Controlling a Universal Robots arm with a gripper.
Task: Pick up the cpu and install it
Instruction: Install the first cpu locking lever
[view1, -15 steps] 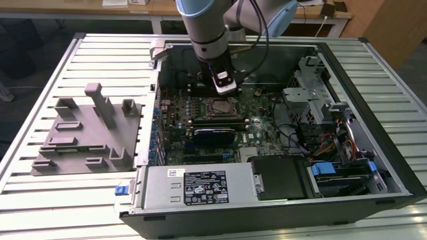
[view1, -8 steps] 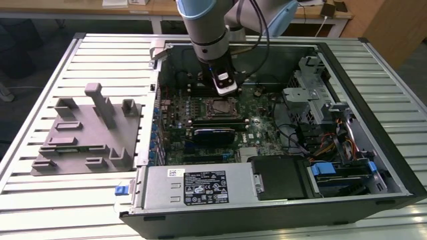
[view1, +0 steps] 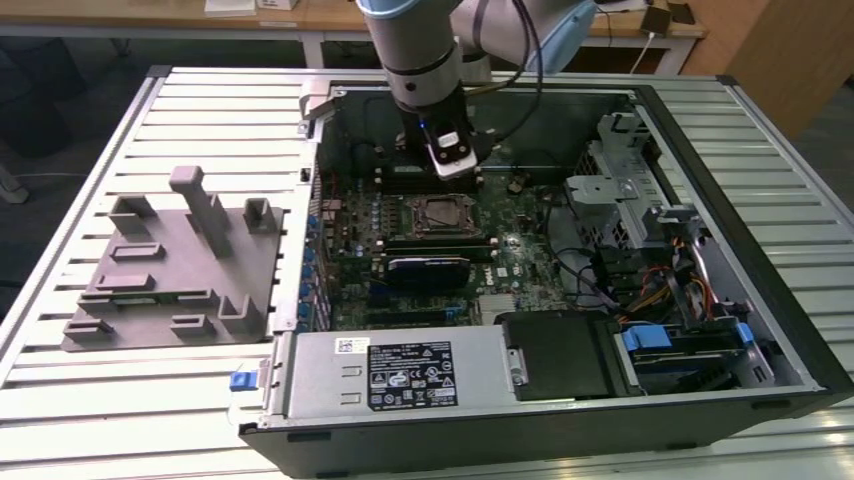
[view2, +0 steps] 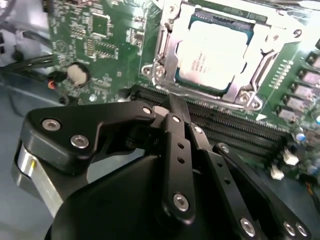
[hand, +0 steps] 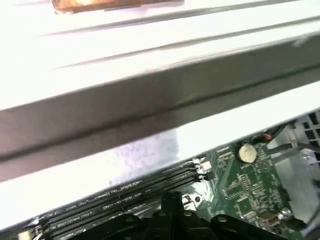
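Here, my gripper with fingers closed together, holding nothing, poised over memory slots, cpu seated in its socket, print unreadable.

Even, bright overhead light fills the exterior view. In the second wrist view glare washes out the cpu. The first wrist view is overexposed and blurred, with white areas blown out.
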